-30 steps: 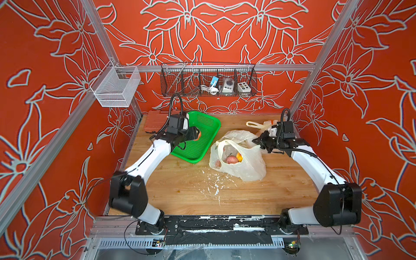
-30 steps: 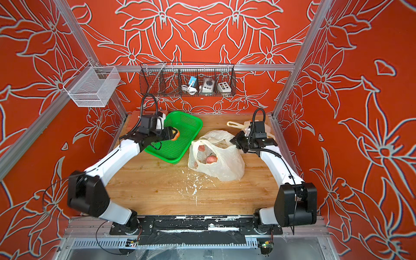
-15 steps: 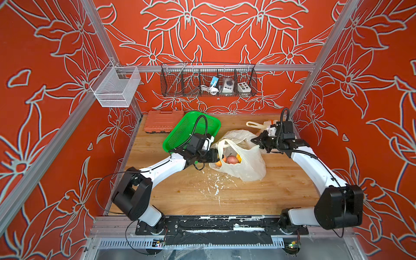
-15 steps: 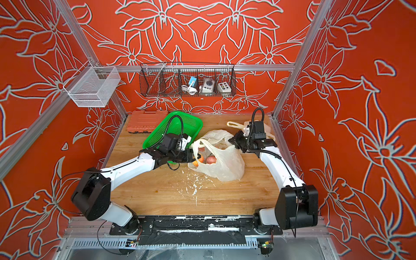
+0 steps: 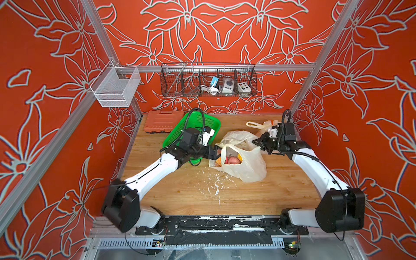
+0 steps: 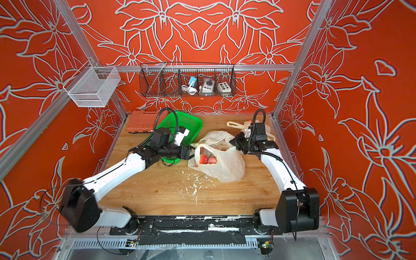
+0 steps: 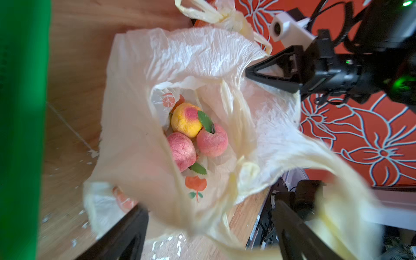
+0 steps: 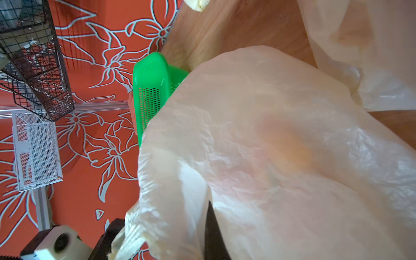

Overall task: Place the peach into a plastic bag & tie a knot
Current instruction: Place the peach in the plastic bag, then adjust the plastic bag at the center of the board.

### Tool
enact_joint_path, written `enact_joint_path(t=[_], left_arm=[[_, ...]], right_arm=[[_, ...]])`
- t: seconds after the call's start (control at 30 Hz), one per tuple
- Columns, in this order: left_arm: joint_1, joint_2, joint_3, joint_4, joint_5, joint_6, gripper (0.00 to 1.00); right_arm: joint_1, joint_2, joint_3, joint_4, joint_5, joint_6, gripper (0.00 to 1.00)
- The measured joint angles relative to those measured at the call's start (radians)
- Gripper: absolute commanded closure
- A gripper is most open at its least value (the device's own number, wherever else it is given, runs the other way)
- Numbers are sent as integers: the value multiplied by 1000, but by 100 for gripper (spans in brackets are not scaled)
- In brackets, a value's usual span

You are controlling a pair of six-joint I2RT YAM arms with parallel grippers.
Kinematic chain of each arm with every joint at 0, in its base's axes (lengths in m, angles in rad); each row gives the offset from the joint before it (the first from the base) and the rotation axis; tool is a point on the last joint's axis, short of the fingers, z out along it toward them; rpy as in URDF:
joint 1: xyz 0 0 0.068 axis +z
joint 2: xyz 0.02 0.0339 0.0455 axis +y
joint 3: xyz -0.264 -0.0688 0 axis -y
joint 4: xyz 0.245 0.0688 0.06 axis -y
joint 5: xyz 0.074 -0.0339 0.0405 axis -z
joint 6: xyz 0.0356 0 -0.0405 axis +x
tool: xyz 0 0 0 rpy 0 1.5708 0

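While the right claw pinches the fruit-printed plastic bag, the left claw gapes wide before the peaches inside.

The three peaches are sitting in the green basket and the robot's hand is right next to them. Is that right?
Not quite. The peaches are sitting in the plastic bag, not in the green basket, which stands beside the bag. The left wrist view looks straight into the bag's open mouth and shows all three there. The robot's hand isn't right next to them either, but up at the bag's mouth.
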Motion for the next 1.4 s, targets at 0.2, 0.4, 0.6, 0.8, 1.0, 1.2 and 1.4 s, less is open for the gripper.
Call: enact_joint_path(t=[0.2,0.4,0.6,0.8,1.0,1.2,1.4], left_arm=[[24,-233,-151,22,68,-73,7],[-71,-245,-183,72,27,-38,6],[-79,-58,-141,109,-56,31,15],[-119,144,-65,175,-68,47,41],[-108,188,69,158,-86,91,100],[-13,251,420,105,-3,163,100],[11,301,557,42,147,227,100]], right_arm=[[0,20,2,1,-1,5,100],[2,25,23,1,-1,8,100],[14,23,23,0,4,13,100],[28,8,23,-1,11,19,100],[28,-67,23,-27,34,26,100],[29,-224,3,-57,54,50,100],[131,-378,-125,-63,95,86,92]])
